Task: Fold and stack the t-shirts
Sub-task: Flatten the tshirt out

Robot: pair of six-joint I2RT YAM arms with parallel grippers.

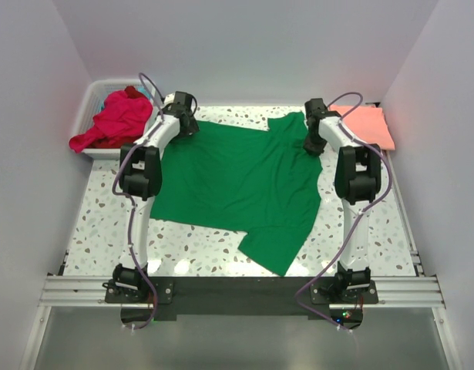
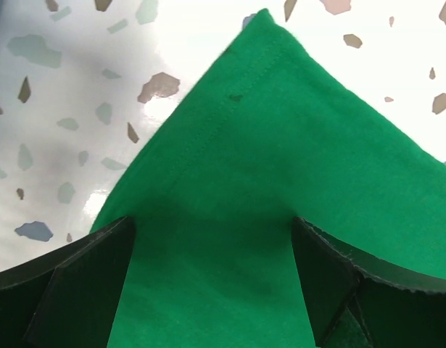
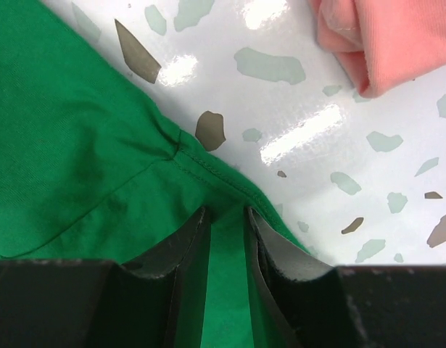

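Two claws are down on the green t-shirt (image 1: 237, 177). It lies spread mostly flat across the middle of the speckled table (image 1: 198, 247), with one flap poking out toward 5 o'clock.

Left claw (image 1: 187, 123) sits at the shirt's 11 o'clock corner. On its wrist cam the fingers (image 2: 77, 290) are spread really wide. The pointed corner of green cloth lies flat between them, and nothing is clamped.

Right claw (image 1: 314, 145) is at the shirt's 2 o'clock edge, by the sleeve seam. Its fingers (image 3: 186, 254) sit close together with just a thin slot between them, and a strip of green hem is in that slot. Honestly I can't tell if the pads are actually biting the cloth or just flanking it.

Salmon-pink t-shirt (image 1: 366, 123) lies folded at the table's 2 o'clock corner, near the right claw, with bare tabletop between it and the green one. Red t-shirts (image 1: 113, 123) are heaped in the white basket (image 1: 94, 92) at 10 o'clock, and some of the cloth spills over its near rim.
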